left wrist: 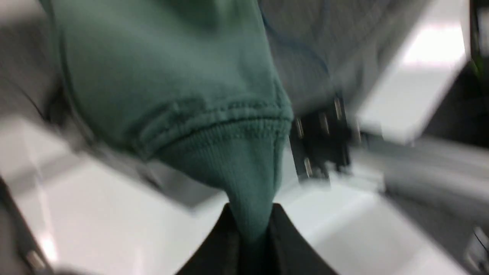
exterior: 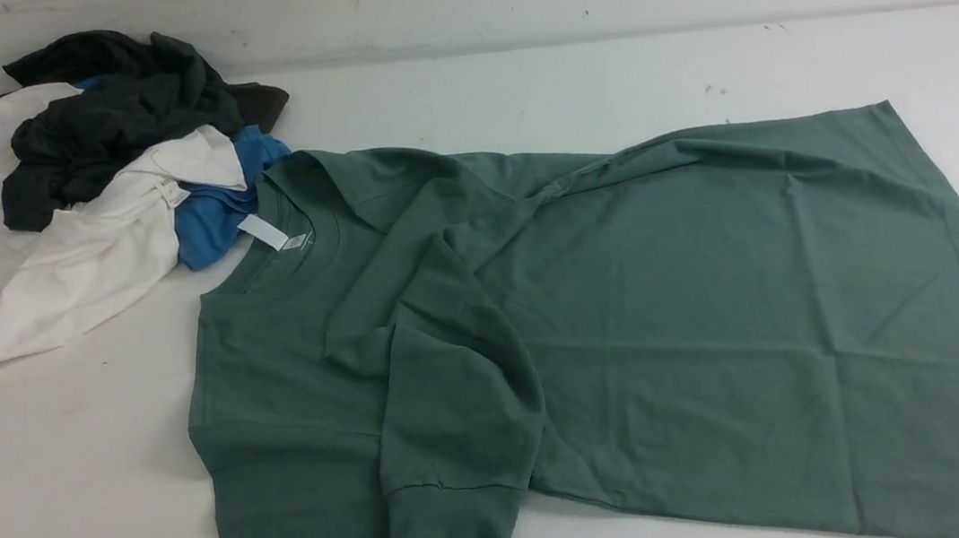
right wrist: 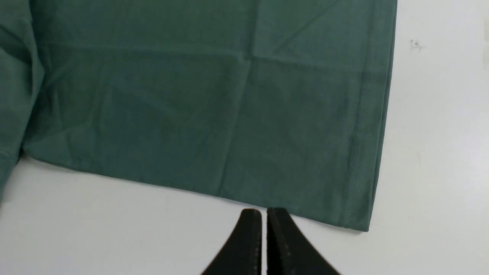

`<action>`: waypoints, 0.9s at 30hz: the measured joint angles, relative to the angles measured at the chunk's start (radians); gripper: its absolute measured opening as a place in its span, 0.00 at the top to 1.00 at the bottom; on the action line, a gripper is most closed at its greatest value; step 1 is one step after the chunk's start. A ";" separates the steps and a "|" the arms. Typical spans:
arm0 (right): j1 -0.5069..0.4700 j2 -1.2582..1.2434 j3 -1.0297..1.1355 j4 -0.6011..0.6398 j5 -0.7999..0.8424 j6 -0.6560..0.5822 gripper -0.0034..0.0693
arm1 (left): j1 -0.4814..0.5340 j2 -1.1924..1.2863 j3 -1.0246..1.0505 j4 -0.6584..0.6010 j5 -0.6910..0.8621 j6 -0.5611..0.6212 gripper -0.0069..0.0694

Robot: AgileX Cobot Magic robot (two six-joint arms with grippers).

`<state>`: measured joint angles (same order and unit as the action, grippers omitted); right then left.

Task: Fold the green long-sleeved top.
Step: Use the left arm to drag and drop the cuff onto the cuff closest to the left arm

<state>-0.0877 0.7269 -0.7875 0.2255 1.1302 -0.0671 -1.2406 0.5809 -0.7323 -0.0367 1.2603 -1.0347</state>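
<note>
The left gripper (left wrist: 250, 219) has its 2 black fingers (left wrist: 294, 248) pinching the ribbed cuff (left wrist: 244, 160) of the sage-green jersey long-sleeved top (exterior: 682, 300). The right gripper (right wrist: 264, 214) has its fingers pressed together on nothing, just beside the top's side edge. The top lies across the white table (exterior: 63, 497), hem toward the right edge, collar beside a heap of blue, white and black garments (exterior: 71, 171) at the far left corner.

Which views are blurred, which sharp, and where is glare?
Left wrist view: motion-blurred, background smeared, bright glare patches, green top soft in the left pincer. Front view: evenly lit, sharp. Right wrist view: crisp, stitching legible near the right pincer.
</note>
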 joint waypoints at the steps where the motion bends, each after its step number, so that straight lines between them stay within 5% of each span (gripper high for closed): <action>1: 0.000 0.000 0.000 0.000 0.000 0.000 0.94 | 0.000 0.029 -0.030 0.068 0.001 -0.002 0.87; 8: 0.000 0.000 0.000 0.000 -0.003 0.000 0.94 | 0.012 0.292 -0.275 0.412 0.000 0.064 0.87; 14: 0.000 0.000 0.000 0.000 0.000 0.000 0.94 | 0.199 0.508 -0.497 0.490 -0.003 0.186 0.87; 19: 0.000 0.000 0.000 0.000 0.001 -0.007 0.94 | 0.517 0.741 -0.711 0.324 -0.032 0.481 0.87; 27: 0.000 0.000 0.000 0.000 0.001 -0.007 0.94 | 0.807 1.121 -0.910 -0.005 -0.163 0.900 0.87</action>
<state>-0.0877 0.7269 -0.7875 0.2255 1.1313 -0.0740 -0.4337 1.7024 -1.6424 -0.0421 1.0974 -0.1349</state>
